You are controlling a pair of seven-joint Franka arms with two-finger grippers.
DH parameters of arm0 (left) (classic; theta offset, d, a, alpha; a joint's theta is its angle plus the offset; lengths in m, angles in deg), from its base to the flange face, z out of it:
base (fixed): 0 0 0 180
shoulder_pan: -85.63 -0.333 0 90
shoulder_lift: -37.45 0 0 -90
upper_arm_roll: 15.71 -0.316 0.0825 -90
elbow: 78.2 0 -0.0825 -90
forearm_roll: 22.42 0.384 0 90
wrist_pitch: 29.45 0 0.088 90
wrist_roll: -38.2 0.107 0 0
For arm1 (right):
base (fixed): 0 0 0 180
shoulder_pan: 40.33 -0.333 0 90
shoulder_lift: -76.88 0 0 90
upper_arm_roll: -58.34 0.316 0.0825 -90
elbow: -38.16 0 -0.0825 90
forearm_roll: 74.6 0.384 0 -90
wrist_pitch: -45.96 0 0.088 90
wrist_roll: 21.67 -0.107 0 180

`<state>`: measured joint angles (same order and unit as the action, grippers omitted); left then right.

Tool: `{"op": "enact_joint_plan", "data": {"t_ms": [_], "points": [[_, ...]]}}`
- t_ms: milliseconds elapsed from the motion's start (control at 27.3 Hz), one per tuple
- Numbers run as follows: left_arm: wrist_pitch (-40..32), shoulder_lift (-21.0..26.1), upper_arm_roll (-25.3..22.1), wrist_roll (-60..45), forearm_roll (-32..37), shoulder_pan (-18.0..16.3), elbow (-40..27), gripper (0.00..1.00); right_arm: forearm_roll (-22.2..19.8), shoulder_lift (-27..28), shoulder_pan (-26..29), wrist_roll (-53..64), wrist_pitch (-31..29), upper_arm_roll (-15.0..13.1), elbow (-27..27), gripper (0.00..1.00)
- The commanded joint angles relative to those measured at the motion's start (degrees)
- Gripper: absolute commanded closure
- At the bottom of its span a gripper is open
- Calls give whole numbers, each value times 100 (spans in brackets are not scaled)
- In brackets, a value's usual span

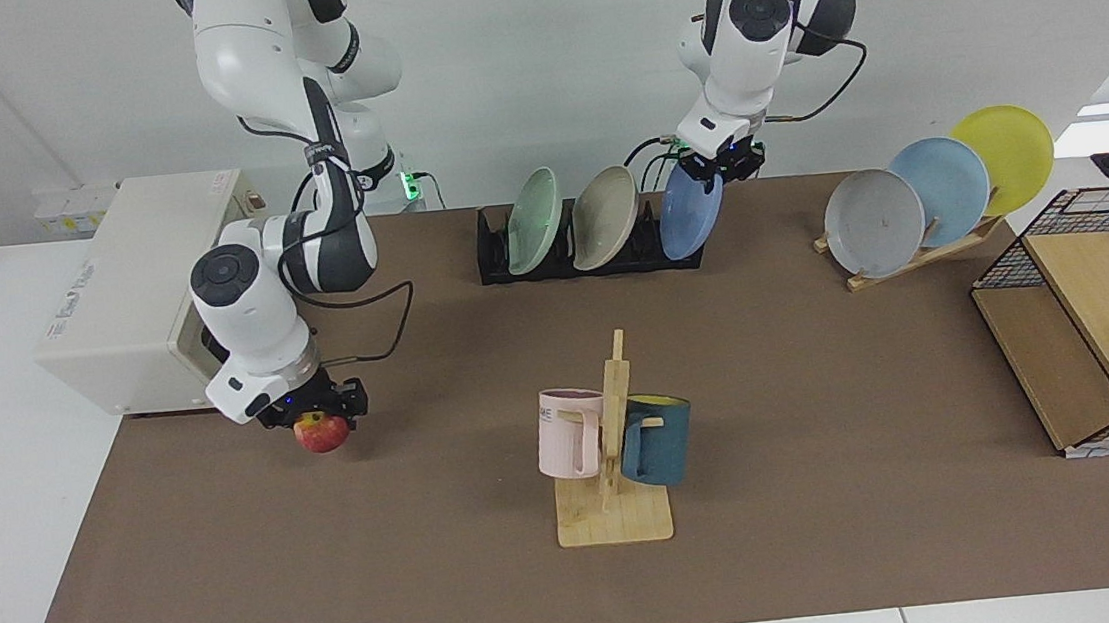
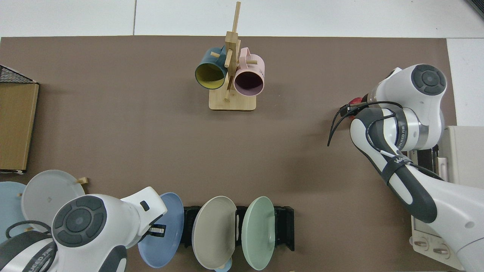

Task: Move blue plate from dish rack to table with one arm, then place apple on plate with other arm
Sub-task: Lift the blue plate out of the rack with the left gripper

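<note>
The blue plate [image 1: 690, 215] stands on edge at the right end of the black dish rack [image 1: 550, 264], tilted outward, its lower rim still at the rack's end. My left gripper [image 1: 724, 162] is shut on the plate's top rim. From the top view the blue plate [image 2: 166, 236] leans away from the dish rack [image 2: 286, 226], with the left gripper [image 2: 154, 229] on its edge. My right gripper [image 1: 314, 413] is shut on the red apple [image 1: 321, 434], held just above the table's brown mat [image 1: 821, 378]. The apple [image 2: 355, 101] peeks out beside the right arm.
A beige plate [image 1: 602, 204] and a green plate [image 1: 533, 207] stay in the rack. A wooden stand [image 1: 921, 254] at the right holds grey, sky-blue and yellow plates. A mug tree [image 1: 615, 447] with two mugs stands mid-mat. A white oven [image 1: 126, 289] and a wire shelf [image 1: 1098, 324] flank the mat.
</note>
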<state>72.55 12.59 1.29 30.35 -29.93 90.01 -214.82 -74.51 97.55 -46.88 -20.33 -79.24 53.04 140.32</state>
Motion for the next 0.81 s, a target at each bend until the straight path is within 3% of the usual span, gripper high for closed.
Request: {"op": "enact_joint_plan", "data": {"t_ms": [0, 293, 549, 769], "points": [[-329, 69, -30, -59, 109, -165, 452, 98, 114, -563, -14, 68, 601, 11, 58, 93], [-224, 446, -127, 20, 109, -499, 908, 100, 87, -1091, -14, 24, 1191, 11, 58, 96], [381, 1097, -838, 239, -136, -491, 1313, 100, -1, -1539, -14, 33, 1691, 2, 41, 96], [874, 1738, -1208, 582, -866, -491, 1481, 100, -18, -1900, -23, 24, 2087, 11, 41, 96]]}}
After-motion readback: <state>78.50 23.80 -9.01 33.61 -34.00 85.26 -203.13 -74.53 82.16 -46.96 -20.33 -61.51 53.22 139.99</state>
